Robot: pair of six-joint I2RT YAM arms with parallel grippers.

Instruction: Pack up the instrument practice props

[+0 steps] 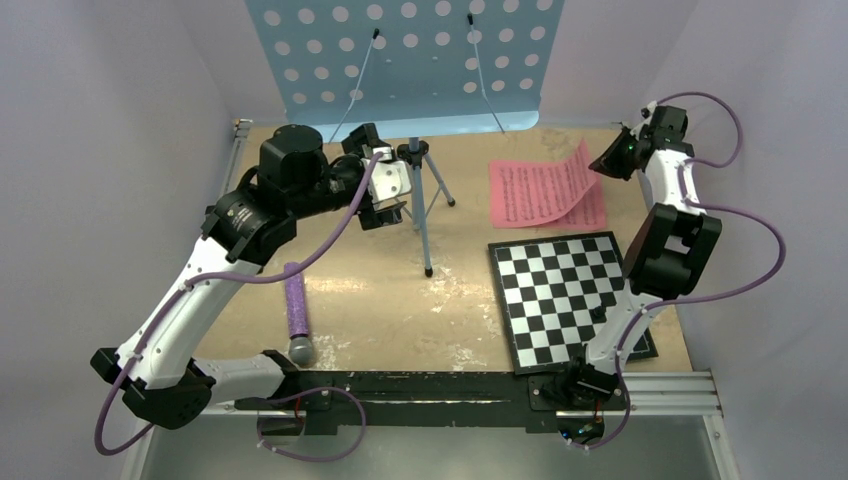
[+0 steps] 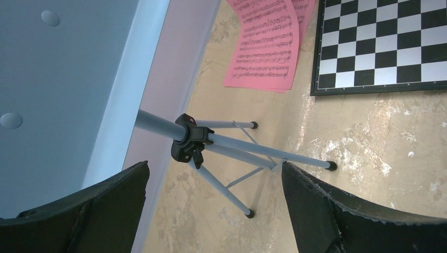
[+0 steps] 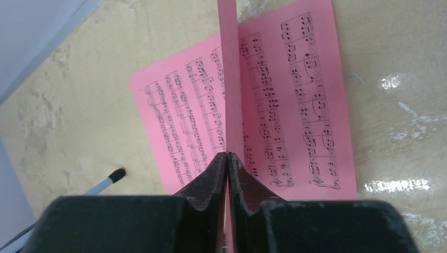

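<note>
The light-blue perforated music stand (image 1: 400, 50) stands at the back on its tripod legs (image 1: 424, 215). My left gripper (image 1: 385, 195) hovers open just left of the pole; in the left wrist view its fingers (image 2: 214, 166) bracket the black clamp (image 2: 187, 139) and legs without touching them. Pink sheet-music pages (image 1: 545, 195) lie at the back right. My right gripper (image 1: 608, 160) is shut on the right edge of the top pink page (image 3: 229, 79), which curls upward while another page (image 3: 179, 121) stays flat beneath.
A black-and-white checkered board (image 1: 565, 295) lies near the right arm's base, also seen in the left wrist view (image 2: 385, 42). A purple microphone-like stick (image 1: 297, 315) rests front left. One stand foot (image 3: 116, 175) shows beside the pages. Walls close in on three sides.
</note>
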